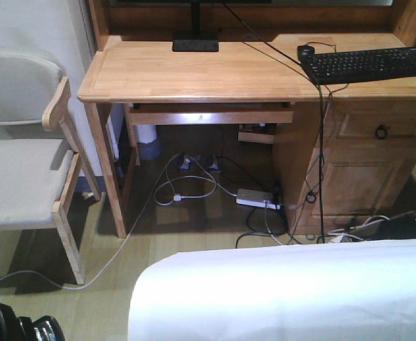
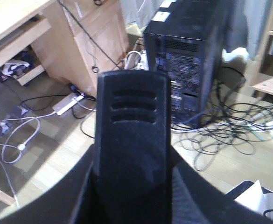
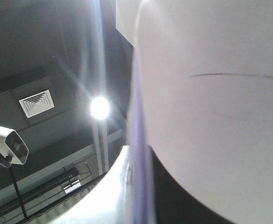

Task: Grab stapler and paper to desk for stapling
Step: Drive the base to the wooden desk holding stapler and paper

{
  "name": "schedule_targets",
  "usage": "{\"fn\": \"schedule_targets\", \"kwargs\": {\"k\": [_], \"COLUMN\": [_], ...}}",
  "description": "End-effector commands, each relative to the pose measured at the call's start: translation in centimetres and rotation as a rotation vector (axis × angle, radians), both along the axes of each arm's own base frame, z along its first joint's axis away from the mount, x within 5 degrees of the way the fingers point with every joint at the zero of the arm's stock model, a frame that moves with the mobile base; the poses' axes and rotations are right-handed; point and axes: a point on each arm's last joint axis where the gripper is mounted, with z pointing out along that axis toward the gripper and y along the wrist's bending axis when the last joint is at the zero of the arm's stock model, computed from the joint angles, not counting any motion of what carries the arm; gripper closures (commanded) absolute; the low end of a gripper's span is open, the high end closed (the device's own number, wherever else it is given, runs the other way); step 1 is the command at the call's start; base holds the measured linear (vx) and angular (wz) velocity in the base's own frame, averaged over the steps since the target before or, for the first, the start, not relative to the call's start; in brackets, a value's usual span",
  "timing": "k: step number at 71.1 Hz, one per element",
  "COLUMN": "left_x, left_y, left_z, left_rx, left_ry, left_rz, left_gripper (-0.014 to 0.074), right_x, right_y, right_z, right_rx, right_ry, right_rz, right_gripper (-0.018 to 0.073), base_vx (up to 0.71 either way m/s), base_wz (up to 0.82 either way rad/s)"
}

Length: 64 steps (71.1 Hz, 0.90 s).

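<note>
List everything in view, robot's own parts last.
desk: 1, light wood, front view centre
keyboard: 1, black, desk right
mouse: 1, black, at keyboard's left end
monitor stand: 1, black, desk rear
chair: 1, wood, grey cushions, left of desk
power strip: 1, white, floor under desk
computer tower: 1, black, floor, among cables
ceiling light: 1, white, right wrist view
security camera: 1, white, left of light
arm part: 1, black, front view bottom-left
robot body: white, front view foreground
left gripper: 1, black, close-up, left wrist view

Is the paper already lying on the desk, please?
No, no paper shows on the desk, whose top carries a keyboard, mouse and monitor stand.
</note>
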Motion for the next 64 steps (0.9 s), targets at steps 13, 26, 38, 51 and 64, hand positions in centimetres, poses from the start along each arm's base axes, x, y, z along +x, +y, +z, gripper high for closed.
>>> {"fn": "schedule_targets", "kwargs": {"k": [13,26,38,51,64], "left_x": [0.38,0.38,0.38,0.38,0.38], "left_y": [-0.20,-0.20,-0.20,-0.20,-0.20], "left_z": [1.71,1.71,1.71,1.71,1.71], "left_rx": [-0.103,-0.103,-0.103,-0.103,-0.103], "left_ry": [-0.062,-0.062,-0.062,-0.062,-0.062], "left_rz": [0.031,0.031,0.031,0.031,0.031], "left_gripper": [0.0603,0.0603,0.0603,0.0603,0.0603], "right_x": [-0.10,-0.09,-0.09,-0.09,-0.09], "right_y": [-0.08,-0.09,-0.09,-0.09,-0.09], "right_z": [0.15,0.14,0.14,0.14,0.14], "right_rx": [0.021,0.021,0.021,0.021,0.021], "right_ry": [-0.023,-0.022,-0.022,-0.022,-0.022], "right_rz": [0.009,0.008,0.008,0.008,0.008], "right_gripper": [0.0568,0.0568,0.0568,0.0568,0.0568], "base_vx": [0.27,0.28,0.27,0.25,0.22], "base_wz": [0.05,0.07,0.09,0.05,-0.03]}}
